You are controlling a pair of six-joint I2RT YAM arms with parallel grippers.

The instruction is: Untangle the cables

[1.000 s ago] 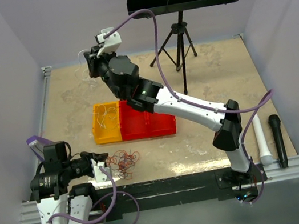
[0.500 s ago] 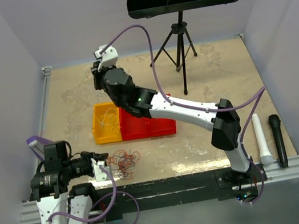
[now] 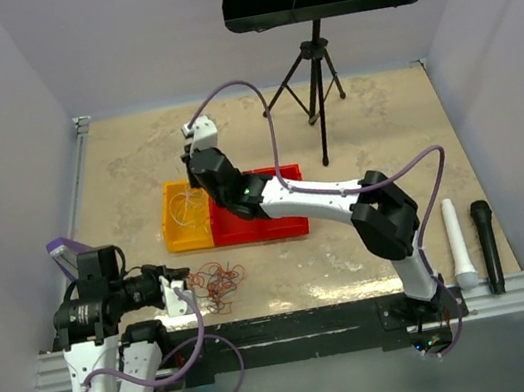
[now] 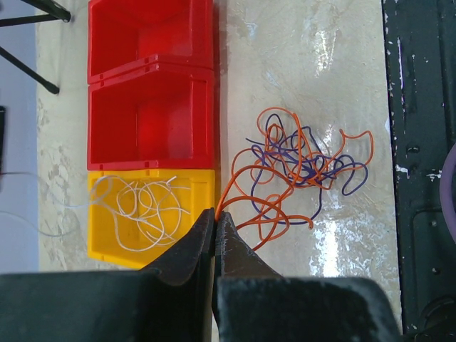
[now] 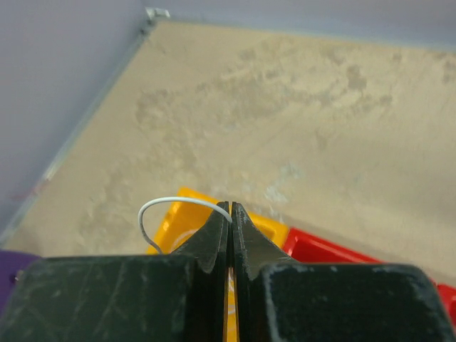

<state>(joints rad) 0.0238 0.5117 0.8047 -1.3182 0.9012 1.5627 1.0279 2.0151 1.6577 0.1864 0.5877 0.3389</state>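
- Tabletop point(image 3: 383, 134): beige, walled in; a black stand point(image 3: 318, 54) at the far side, two mics point(image 3: 473, 240) lying at the right near edge.
- Right arm point(image 3: 323, 195): base at the near right, elbow bent just above it. The forearm reaches left and away across the red bin, and the wrist is raised over the seam between the red and yellow bins, pointing toward the far left corner.
- Left arm point(image 3: 94, 307): folded low at the near left corner, forearm level and pointing right, tip at the near tabletop edge just beside the tangle.
- Red bin point(image 3: 277, 222): mid-tabletop, two compartments, touching the yellow bin on its left.
- Yellow bin point(image 3: 180, 239): holds loose white loops.
- Cables point(image 4: 299, 167): small orange and purple tangle on the tabletop, near side of the bins, close to the left arm's tip.
- Left jaws: closed tight, pinching the end of an orange cable point(image 4: 222, 196) that runs back into the tangle.
- Right jaws: closed tight, a white cable point(image 5: 178, 200) pinched at the tips and arching out left in a loop above the yellow bin.
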